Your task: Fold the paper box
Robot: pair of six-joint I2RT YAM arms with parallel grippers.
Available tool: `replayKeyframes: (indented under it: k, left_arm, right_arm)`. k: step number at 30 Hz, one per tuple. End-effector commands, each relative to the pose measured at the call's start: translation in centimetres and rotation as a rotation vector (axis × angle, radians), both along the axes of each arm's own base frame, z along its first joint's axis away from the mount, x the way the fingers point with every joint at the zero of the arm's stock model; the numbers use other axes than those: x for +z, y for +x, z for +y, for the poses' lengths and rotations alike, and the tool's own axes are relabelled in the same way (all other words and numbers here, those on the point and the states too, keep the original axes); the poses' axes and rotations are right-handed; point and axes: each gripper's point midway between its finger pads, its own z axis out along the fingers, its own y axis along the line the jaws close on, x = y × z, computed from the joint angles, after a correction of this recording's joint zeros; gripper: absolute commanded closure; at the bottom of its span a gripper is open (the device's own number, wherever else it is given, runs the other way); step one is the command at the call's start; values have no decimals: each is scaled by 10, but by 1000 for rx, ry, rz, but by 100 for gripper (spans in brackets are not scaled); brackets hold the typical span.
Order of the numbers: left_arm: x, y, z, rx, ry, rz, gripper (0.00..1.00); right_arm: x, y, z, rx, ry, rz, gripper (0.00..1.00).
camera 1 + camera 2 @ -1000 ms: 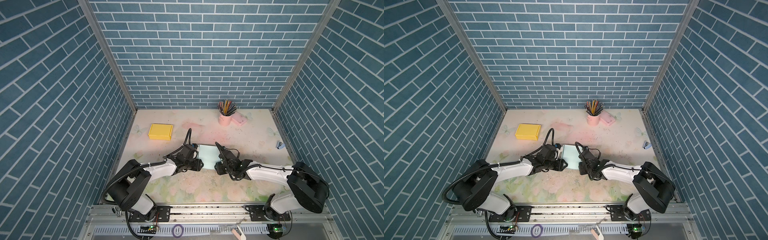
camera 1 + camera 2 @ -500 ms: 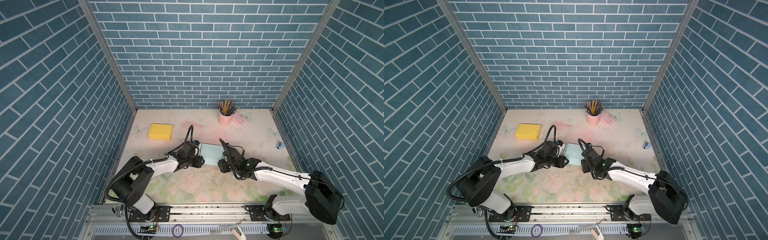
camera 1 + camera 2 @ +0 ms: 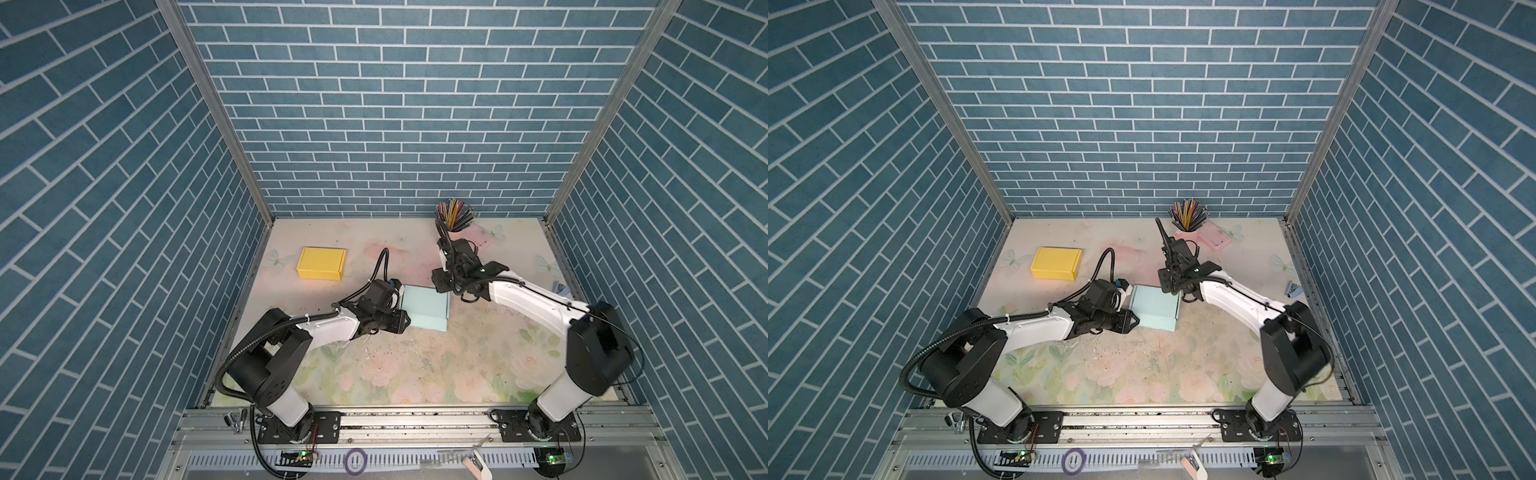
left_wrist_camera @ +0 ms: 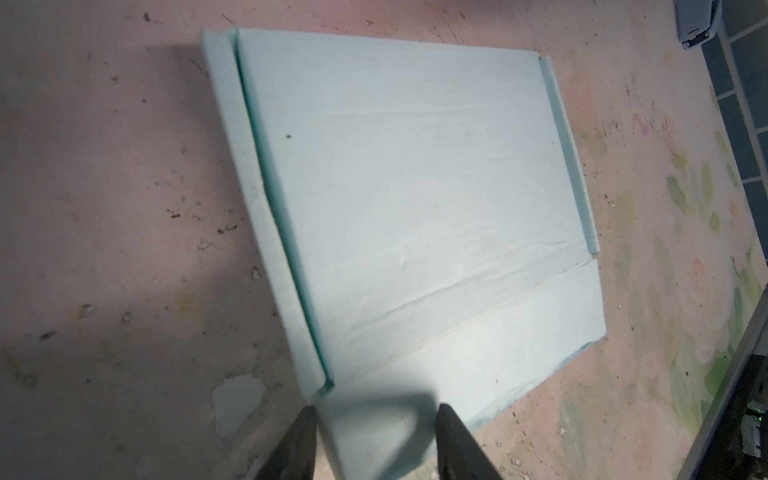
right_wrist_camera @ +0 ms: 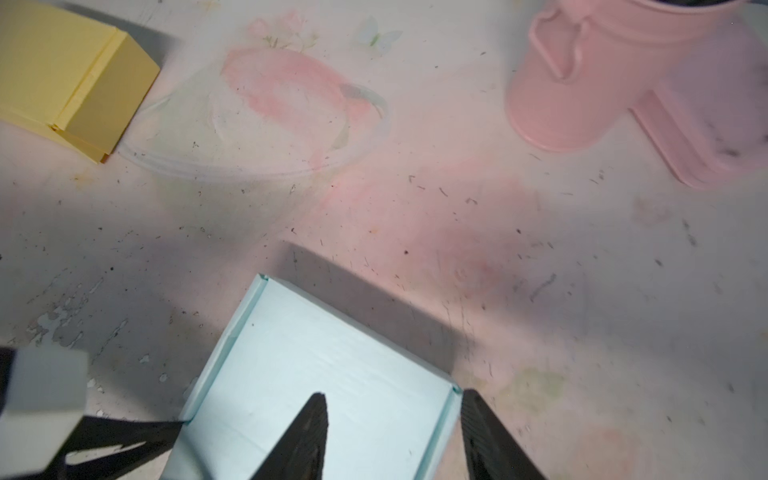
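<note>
The light blue paper box (image 3: pixel 426 305) (image 3: pixel 1154 307) lies at mid-table with its lid down flat. My left gripper (image 3: pixel 401 322) (image 3: pixel 1131 322) lies low at its near left corner. In the left wrist view the box (image 4: pixel 415 187) stretches ahead, and the left gripper (image 4: pixel 376 409) has a blue wall filling the gap between both fingers. My right gripper (image 3: pixel 442 286) (image 3: pixel 1169 286) hangs over the far right corner. In the right wrist view the right gripper (image 5: pixel 390 399) is open, one finger over the lid of the box (image 5: pixel 324 374), the other just outside its edge.
A folded yellow box (image 3: pixel 320 269) (image 5: pixel 62 70) sits at the back left. A pink cup of pencils (image 3: pixel 455 220) (image 5: pixel 582 83) and a flat pink case (image 3: pixel 484 241) stand at the back right. A small blue-white object (image 3: pixel 561 287) lies by the right wall.
My right gripper let go, widened, and rose from the box's near right side to above its far right corner. The left gripper stayed at the box's left corner.
</note>
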Motion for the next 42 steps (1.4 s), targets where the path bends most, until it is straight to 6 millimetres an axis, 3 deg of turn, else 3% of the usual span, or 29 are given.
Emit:
replayKeyframes:
  k: [1,7,15,20,25,28,31,37,42]
  left_arm:
    - [1,6,0,1,9,-10,53]
    - [-4,8,-1,-14,34,-7,53]
    - [-21,8,11,-12,121,-12,53]
    - [-12,7,6,-7,64,-27,53]
    - [10,3,-5,-35,-21,-37,51]
    - [15,0,-8,-45,-52,-32,50]
    - [15,-3,-10,-48,-69,-23,50]
    - [20,-8,-9,-46,-93,-16,48]
    - [29,-13,5,-28,-55,-40,43]
  right_arm:
    - [-42,-13,10,134,-65,140,47]
    - [-79,-23,13,162,-44,253,47]
    - [-99,-30,6,159,-72,295,49]
    - [-85,-31,2,143,-64,261,50]
    - [-31,-33,-16,69,-26,134,47]
    - [1,-50,-36,9,25,69,42]
    - [12,-77,-59,-50,72,63,37]
    - [-12,-144,-80,-110,225,195,34]
    - [-22,-168,-83,-117,286,251,32]
